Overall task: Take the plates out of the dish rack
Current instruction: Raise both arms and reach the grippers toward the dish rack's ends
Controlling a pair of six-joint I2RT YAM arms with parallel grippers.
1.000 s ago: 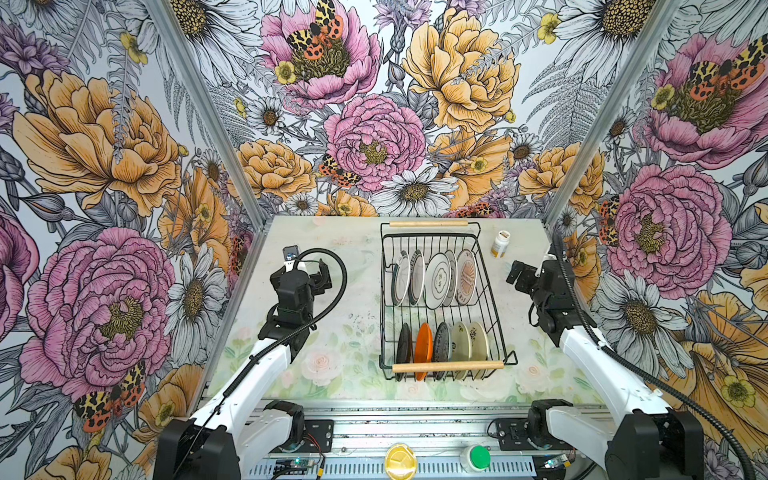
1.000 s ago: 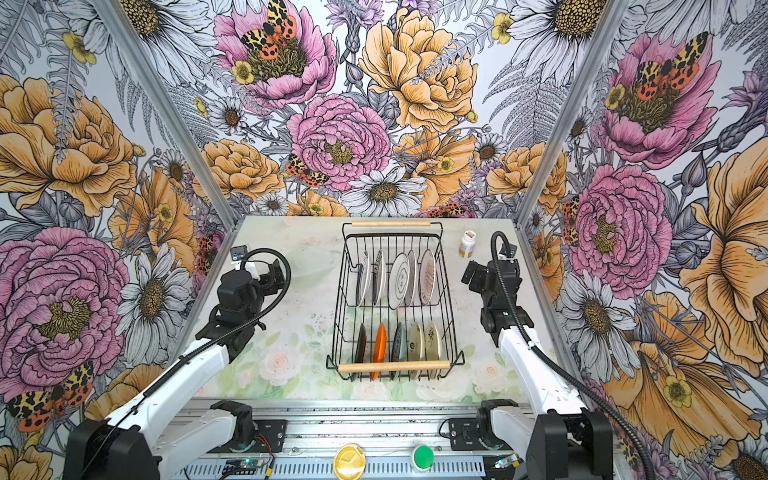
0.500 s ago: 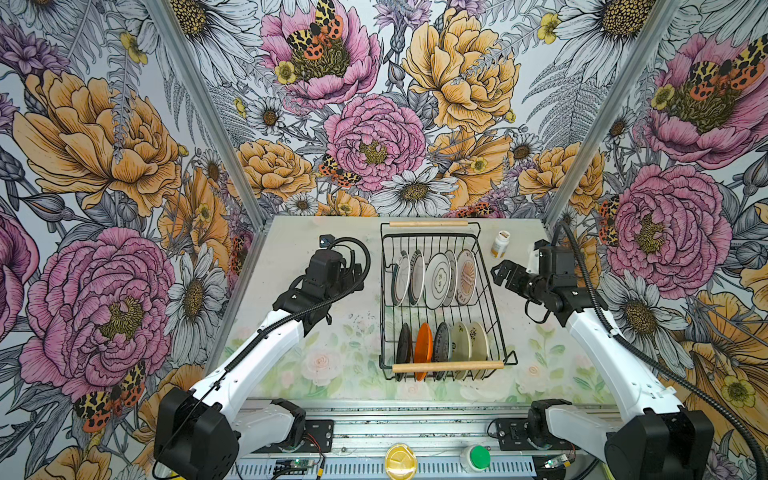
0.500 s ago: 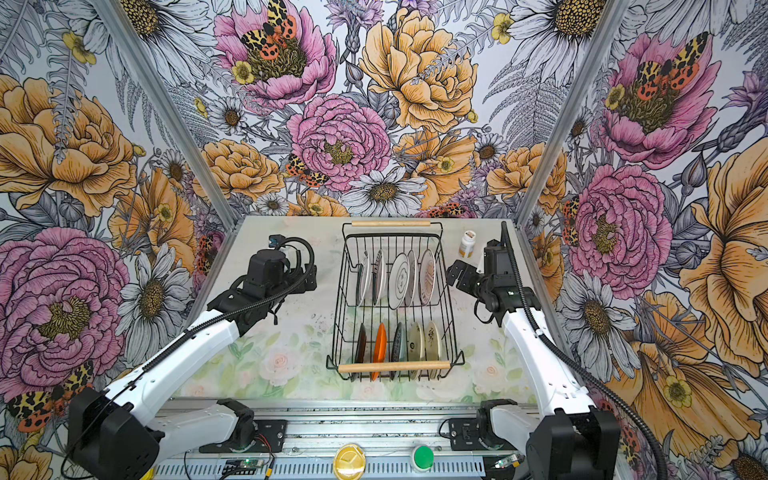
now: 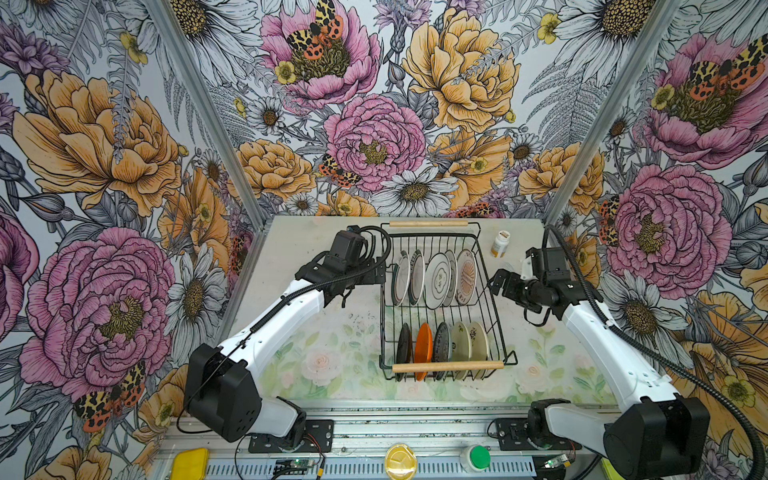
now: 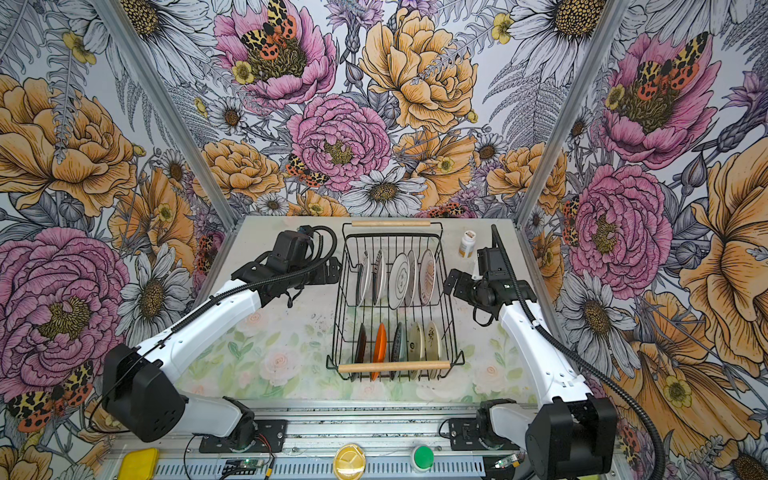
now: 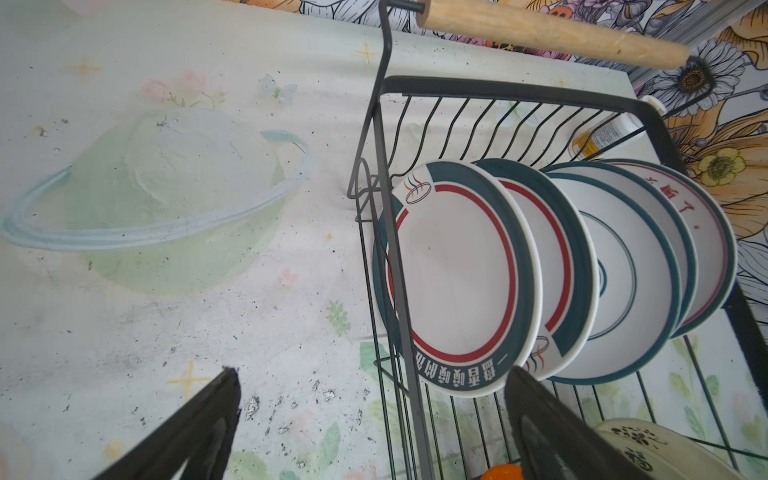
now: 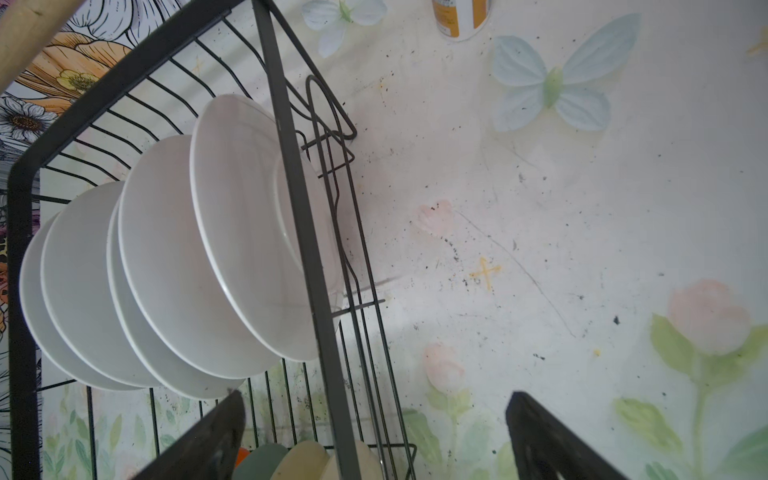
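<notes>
The black wire dish rack (image 5: 446, 366) (image 6: 392, 366) with wooden handles stands mid-table. A far row of white plates (image 5: 436, 280) (image 6: 399, 280) and a near row with an orange plate (image 5: 423, 349) (image 6: 379, 347) stand on edge inside it. My left gripper (image 5: 376, 276) (image 6: 332, 272) is open beside the rack's left rim by the far row. In the left wrist view, the left gripper (image 7: 372, 374) straddles the rim wire below a green-rimmed plate (image 7: 453, 278). My right gripper (image 5: 498, 280) (image 6: 453, 284) hangs open just outside the right rim. In the right wrist view, the right gripper (image 8: 375, 395) is empty, near the plates' white backs (image 8: 232, 232).
A small white pill bottle (image 5: 500, 244) (image 6: 468, 244) stands on the table right of the rack's far corner. Flowered walls close in the back and both sides. Along the front rail sit a yellow button (image 5: 400, 460) and a green button (image 5: 478, 456).
Both arms have swung inward to the rack. The left gripper moved right up to the left rim; the right gripper turned and moved toward the right rim. Both stayed open.
</notes>
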